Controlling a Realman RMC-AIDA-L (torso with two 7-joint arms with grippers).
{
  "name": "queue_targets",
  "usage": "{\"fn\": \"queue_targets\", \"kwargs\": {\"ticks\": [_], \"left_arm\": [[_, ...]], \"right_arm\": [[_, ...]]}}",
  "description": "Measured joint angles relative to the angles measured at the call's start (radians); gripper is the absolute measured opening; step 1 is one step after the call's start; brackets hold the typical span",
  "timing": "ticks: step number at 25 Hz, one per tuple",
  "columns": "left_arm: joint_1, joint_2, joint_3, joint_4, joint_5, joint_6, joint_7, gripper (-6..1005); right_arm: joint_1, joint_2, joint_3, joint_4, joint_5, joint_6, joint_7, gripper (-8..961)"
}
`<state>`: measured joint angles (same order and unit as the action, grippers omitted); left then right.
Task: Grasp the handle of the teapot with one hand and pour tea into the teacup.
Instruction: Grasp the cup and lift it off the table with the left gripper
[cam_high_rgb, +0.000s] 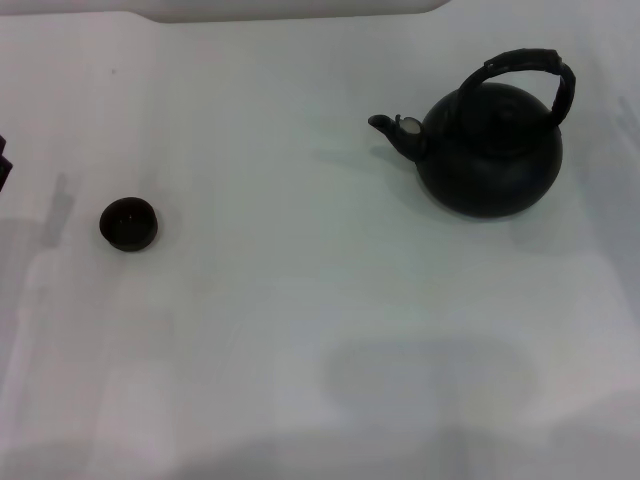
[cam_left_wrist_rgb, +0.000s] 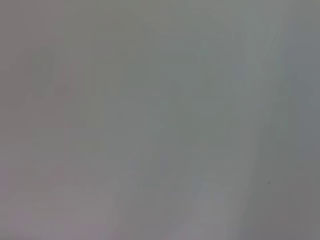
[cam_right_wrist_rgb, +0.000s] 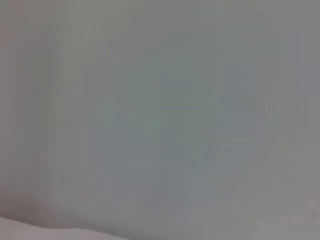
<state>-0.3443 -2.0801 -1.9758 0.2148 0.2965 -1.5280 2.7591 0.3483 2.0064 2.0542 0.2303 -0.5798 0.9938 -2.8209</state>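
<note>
Neither gripper shows its fingers anywhere, so I cannot tell whether either is open or closed; both wrist views take in only bare pale surface, and in the head view a small sliver of black hardware (cam_high_rgb: 3, 160) pokes in at the far left edge, which may belong to the left arm, though I can't be sure. Nothing is being held. Out on the white table (cam_high_rgb: 300, 330) the large round matte black teapot (cam_high_rgb: 490, 150) stands upright on the robot's right side, toward the back, with its thick black arched handle (cam_high_rgb: 525, 62) rising over the lid and free to be hooked from above. That placement looks like a start layout: pot on the right arm's side, cup across from it. The short spout (cam_high_rgb: 392, 128) with its pale spot points to the robot's left, so the pot's spout-to-body line runs across the table, aimed roughly toward the cup's side. The small round dark brown teacup (cam_high_rgb: 129, 223) sits upright with its mouth open, well apart from the pot, nearer the left. I'd judge the grasp not yet begun.
</note>
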Motion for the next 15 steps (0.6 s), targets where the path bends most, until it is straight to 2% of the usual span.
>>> {"fn": "queue_targets", "kwargs": {"ticks": [8, 15], "left_arm": [[-0.007, 0.0, 0.0, 0.006, 0.01, 0.01, -0.008, 811], [-0.051, -0.003, -0.002, 0.027, 0.01, 0.12, 0.002, 811]], "right_arm": [[0.003, 0.0, -0.003, -0.002, 0.0, -0.003, 0.0, 869], [0.003, 0.001, -0.003, -0.001, 0.0, -0.009, 0.0, 869]]}}
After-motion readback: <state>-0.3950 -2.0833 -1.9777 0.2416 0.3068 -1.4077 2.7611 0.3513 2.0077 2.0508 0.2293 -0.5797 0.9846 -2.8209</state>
